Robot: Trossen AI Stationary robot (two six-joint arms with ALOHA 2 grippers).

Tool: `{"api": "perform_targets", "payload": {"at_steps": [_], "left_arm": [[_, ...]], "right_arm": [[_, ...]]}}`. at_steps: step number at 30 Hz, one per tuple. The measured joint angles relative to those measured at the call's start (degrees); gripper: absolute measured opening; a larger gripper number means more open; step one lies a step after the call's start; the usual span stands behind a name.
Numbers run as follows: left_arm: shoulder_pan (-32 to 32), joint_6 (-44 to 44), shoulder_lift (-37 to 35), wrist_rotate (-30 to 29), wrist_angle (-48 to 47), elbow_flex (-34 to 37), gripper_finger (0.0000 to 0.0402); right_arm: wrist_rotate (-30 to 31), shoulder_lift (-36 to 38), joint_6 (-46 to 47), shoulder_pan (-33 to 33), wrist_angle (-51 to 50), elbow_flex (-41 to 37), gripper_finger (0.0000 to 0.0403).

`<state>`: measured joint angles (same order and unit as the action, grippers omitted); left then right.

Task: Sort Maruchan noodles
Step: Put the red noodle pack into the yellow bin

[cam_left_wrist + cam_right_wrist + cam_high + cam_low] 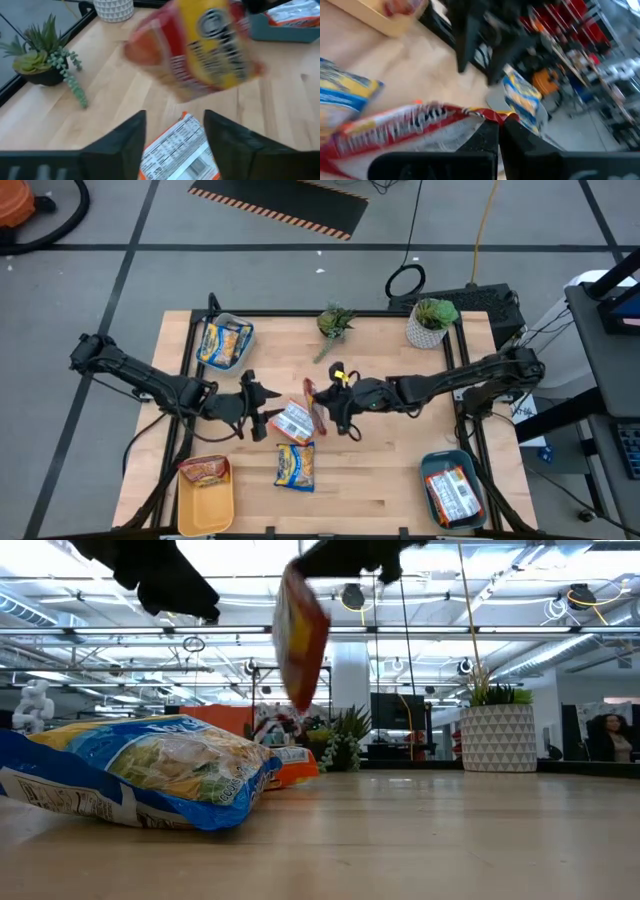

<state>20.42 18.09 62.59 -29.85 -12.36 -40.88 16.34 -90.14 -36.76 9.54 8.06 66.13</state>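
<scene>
Red-and-yellow packet; blue-and-yellow packet

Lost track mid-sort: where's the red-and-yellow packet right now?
The red-and-yellow packet hangs above mid-table, pinched by the right gripper, just right of the orange packet lying below the left gripper.

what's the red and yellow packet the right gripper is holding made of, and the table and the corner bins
Red-and-yellow packet, pinched in the shut right gripper: looks like thin glossy printed plastic film, going by its crinkles and sheen.
Table: seemingly light wood, planked, with visible grain and a smooth matte finish.
Yellow bin and teal bin: probably moulded plastic, with even colour and rounded rims.
</scene>
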Motion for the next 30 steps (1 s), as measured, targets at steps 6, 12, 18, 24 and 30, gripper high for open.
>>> {"api": "perform_targets", "payload": {"at_steps": [6, 12, 18, 24, 30], "left_arm": [[0.3, 1.1, 0.0, 0.0, 0.6, 0.0, 0.0283], [0.3, 3.3, 0.0, 0.0, 0.7, 0.0, 0.0296], [0.3, 0.0, 0.0, -0.2, 3.6, 0.0, 0.0296], [0.3, -5.8, -2.8, -3.7, 7.7, 0.0, 0.0296], [2.3, -6.5, -7.5, 3.8, 9.5, 0.0, 0.0296]], "right_arm": [[-0.4, 2.8, -0.9, 3.0, -1.7, 0.0, 0.0000], [-0.2, 3.5, -3.3, 5.0, -2.4, 0.0, 0.0000], [-0.2, 3.6, -4.7, 5.6, -2.4, 0.0, 0.0000], [-0.2, 3.6, -4.8, 6.0, -2.3, 0.0, 0.0000], [-0.2, 3.6, -4.7, 7.1, -0.7, 0.0, 0.0000]]}}
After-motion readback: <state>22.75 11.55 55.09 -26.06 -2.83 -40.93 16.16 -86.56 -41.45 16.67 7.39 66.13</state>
